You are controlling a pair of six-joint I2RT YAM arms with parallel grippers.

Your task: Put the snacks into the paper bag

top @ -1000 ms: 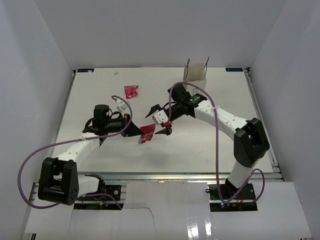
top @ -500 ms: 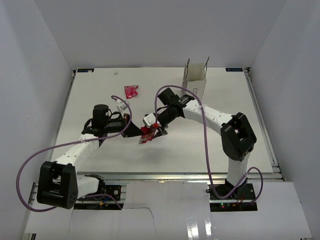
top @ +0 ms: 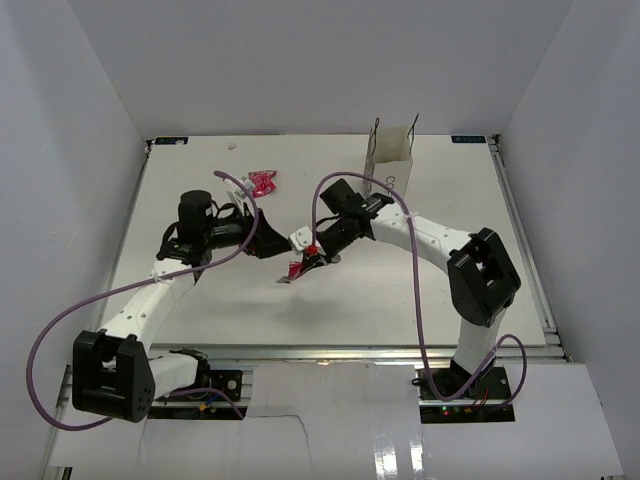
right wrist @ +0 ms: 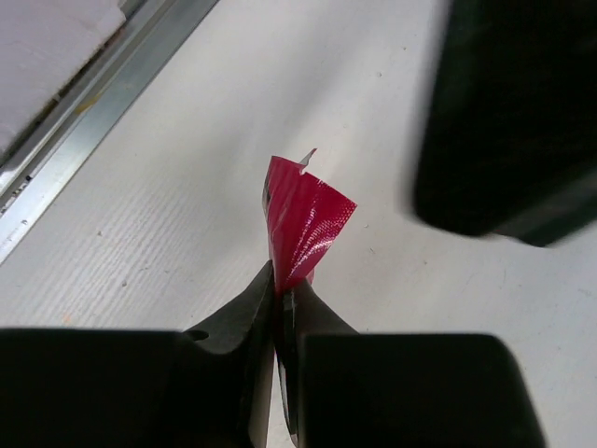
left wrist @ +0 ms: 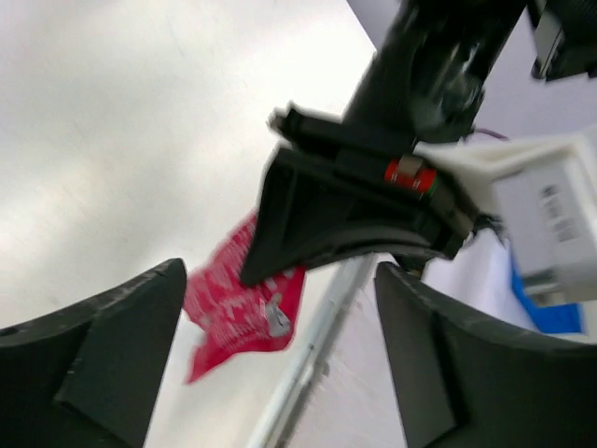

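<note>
A pink-red snack (top: pixel 294 269) hangs above the middle of the table, pinched at one end by my right gripper (top: pixel 312 257), which is shut on it. In the right wrist view the red wrapper (right wrist: pixel 303 219) sticks up, folded, from the closed right gripper (right wrist: pixel 280 282). My left gripper (top: pixel 267 241) stands open just left of it, off the wrapper. In the left wrist view the snack (left wrist: pixel 238 308) shows between the spread fingers of the left gripper (left wrist: pixel 280 280). A second pink-red snack (top: pixel 262 181) lies towards the back, left of the middle. The white paper bag (top: pixel 392 156) stands upright at the back.
A metal rail (top: pixel 330 353) runs along the table's near edge. White walls close in the left, right and back sides. Purple cables (top: pixel 420 300) loop beside both arms. The right arm's elbow (top: pixel 487 275) rises at the right.
The right gripper closed on the red snack that the left gripper was holding. The left gripper opened, let go and rose a little.
</note>
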